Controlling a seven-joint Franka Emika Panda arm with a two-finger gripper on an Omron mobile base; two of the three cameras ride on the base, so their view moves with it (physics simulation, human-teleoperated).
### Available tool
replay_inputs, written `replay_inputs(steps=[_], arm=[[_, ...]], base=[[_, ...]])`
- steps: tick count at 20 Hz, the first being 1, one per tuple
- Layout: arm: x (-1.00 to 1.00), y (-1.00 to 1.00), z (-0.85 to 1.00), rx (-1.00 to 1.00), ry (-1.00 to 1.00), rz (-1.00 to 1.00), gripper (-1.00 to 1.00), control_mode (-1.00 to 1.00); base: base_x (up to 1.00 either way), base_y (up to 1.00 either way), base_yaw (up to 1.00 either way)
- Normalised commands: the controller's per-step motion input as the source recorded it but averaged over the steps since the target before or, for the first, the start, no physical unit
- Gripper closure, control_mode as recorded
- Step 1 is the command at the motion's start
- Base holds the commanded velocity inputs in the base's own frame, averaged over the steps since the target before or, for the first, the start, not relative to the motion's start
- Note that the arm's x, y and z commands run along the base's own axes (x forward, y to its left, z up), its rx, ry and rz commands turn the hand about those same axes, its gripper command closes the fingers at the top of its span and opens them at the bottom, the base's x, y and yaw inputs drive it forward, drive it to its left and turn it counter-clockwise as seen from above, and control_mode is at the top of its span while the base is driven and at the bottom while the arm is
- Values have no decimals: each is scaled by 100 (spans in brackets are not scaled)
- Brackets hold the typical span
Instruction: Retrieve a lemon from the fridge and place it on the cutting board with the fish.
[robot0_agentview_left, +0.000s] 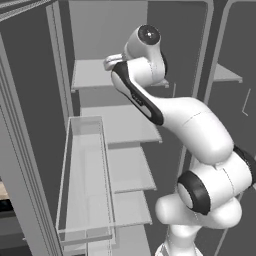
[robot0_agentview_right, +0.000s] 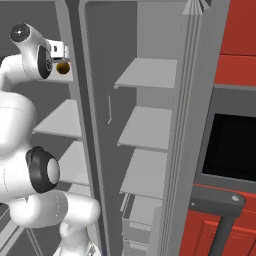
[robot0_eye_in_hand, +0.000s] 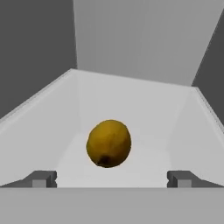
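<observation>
The fridge (robot0_agentview_left: 117, 125) stands open, showing pale grey shelves. My arm reaches up to its upper left shelf (robot0_agentview_left: 90, 75). The lemon (robot0_eye_in_hand: 109, 143), dark yellow and round, lies on that shelf's white floor just ahead of my gripper (robot0_eye_in_hand: 112, 179). The gripper is open, with one fingertip (robot0_eye_in_hand: 43, 178) far out on each side of the lemon, touching nothing. From the right base view the lemon (robot0_agentview_right: 63, 67) peeks out just below my hand. The cutting board and the fish are out of view.
A clear bin (robot0_agentview_left: 85, 180) hangs on the left door, close to my arm's left. More shelves (robot0_agentview_right: 145, 127) fill the right half. Red cabinets (robot0_agentview_right: 240, 30), a black panel (robot0_agentview_right: 232, 145) and a dark handle (robot0_agentview_right: 220, 210) stand to the right of the fridge.
</observation>
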Motion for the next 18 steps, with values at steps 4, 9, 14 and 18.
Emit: replay_inputs(steps=[4,9,14,18], arm=[[30,9,-2,0,0,0,-100,-100],[9,0,0,0,0,0,-100,-100],[5,0,-9,0,0,0,-100,-100],[18,0,-18,0,0,0,-100,-100]], base=[[0,0,0],[0,0,0],[0,0,0],[0,0,0]])
